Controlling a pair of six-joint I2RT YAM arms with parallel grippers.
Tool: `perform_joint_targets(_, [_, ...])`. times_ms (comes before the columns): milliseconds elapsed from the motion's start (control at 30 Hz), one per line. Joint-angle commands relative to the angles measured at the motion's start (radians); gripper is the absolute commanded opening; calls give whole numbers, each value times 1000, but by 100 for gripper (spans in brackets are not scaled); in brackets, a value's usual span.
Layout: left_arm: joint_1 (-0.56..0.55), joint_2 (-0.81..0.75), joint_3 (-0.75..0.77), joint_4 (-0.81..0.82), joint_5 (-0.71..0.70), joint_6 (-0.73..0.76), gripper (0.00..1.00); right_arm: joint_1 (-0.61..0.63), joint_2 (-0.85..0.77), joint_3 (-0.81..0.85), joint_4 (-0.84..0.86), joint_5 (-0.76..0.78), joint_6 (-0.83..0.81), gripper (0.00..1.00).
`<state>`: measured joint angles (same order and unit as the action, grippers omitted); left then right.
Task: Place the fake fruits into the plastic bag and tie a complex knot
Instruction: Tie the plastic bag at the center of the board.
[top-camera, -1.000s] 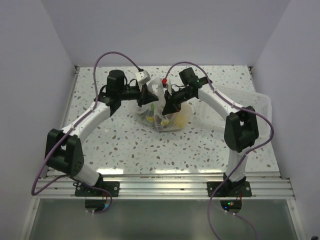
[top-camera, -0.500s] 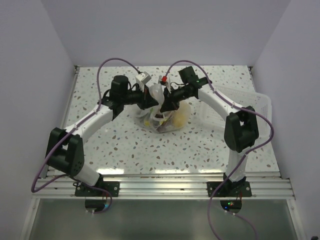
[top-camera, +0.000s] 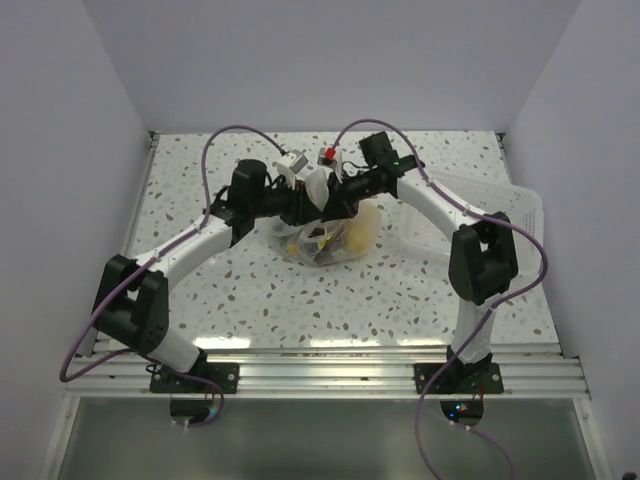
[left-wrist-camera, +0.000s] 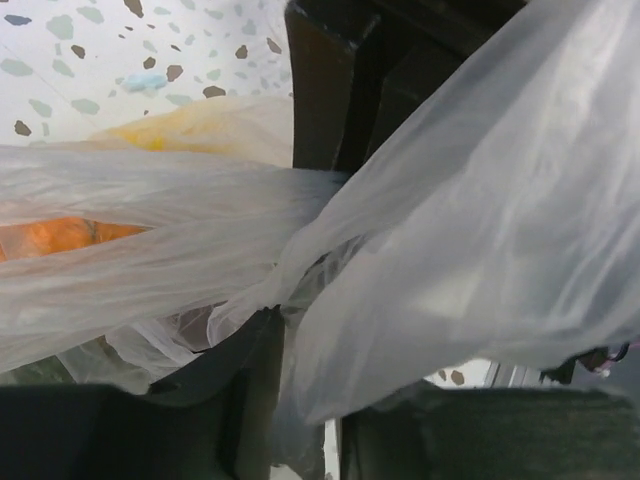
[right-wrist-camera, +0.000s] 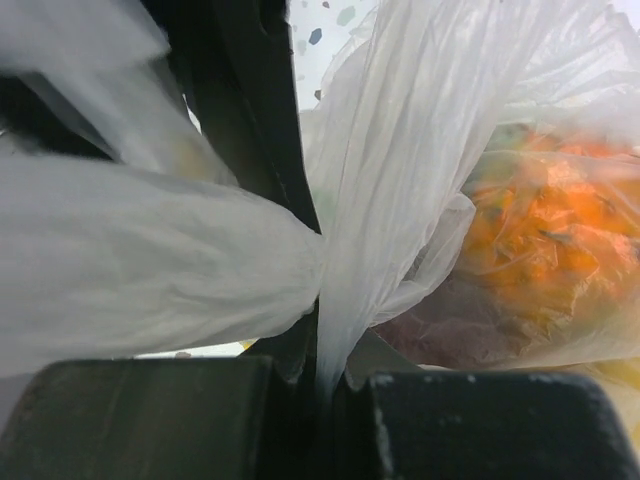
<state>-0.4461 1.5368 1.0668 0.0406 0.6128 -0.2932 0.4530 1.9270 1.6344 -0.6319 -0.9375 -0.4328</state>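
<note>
Bag (top-camera: 325, 240), on the surface (top-camera: 230, 290) near tray (top-camera: 515, 215): thin, limp, slippery film, weighted by fruits (right-wrist-camera: 560, 230) inside. Best hold: twisted neck (left-wrist-camera: 285, 290). My right end effector (right-wrist-camera: 320, 330) pinches it; left end effector (left-wrist-camera: 285, 340), I cannot tell

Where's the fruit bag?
In the top view, the plastic bag sits mid-table, by the left end effector and right end effector, left of the white tray.

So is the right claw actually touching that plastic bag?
Touching. The right wrist view shows the right gripper closed on a bunched strip of the plastic bag, the film pinched between its fingers.
</note>
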Motion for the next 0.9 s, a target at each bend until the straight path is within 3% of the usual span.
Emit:
perform_joint_targets(0, [-19, -43, -31, 37, 43, -9, 32, 10, -62, 8, 92, -55, 45, 0])
perform_joint_targets(133, [-16, -119, -64, 54, 58, 17, 53, 10, -59, 8, 94, -61, 52, 0])
perform_joint_targets(267, [15, -170, -48, -34, 39, 106, 70, 10, -59, 2, 87, -63, 46, 0])
perform_joint_targets(367, [58, -193, -18, -146, 112, 230, 83, 9, -60, 2, 74, -64, 31, 0])
perform_joint_targets(467, [127, -221, 24, -292, 221, 472, 98, 9, -57, 4, 54, -67, 16, 0])
perform_joint_targets(500, [162, -222, 33, -370, 252, 588, 99, 10, -56, 5, 44, -70, 6, 0])
perform_joint_targets(600, [242, -222, 68, -483, 274, 748, 99, 9, -49, 7, 40, -72, 2, 0])
perform_joint_targets(667, [276, -221, 76, -508, 266, 785, 97, 9, -48, 11, 38, -67, 6, 0])
perform_joint_targets(767, [313, -260, 15, -501, 249, 720, 86, 9, -43, 16, 47, -69, 34, 0])
perform_joint_targets(800, [313, -292, -26, -408, 195, 586, 80, 9, -43, 16, 51, -69, 45, 0])
perform_joint_targets(867, [299, -449, -191, -273, 95, 453, 81, 9, -46, 9, 67, -63, 68, 0])
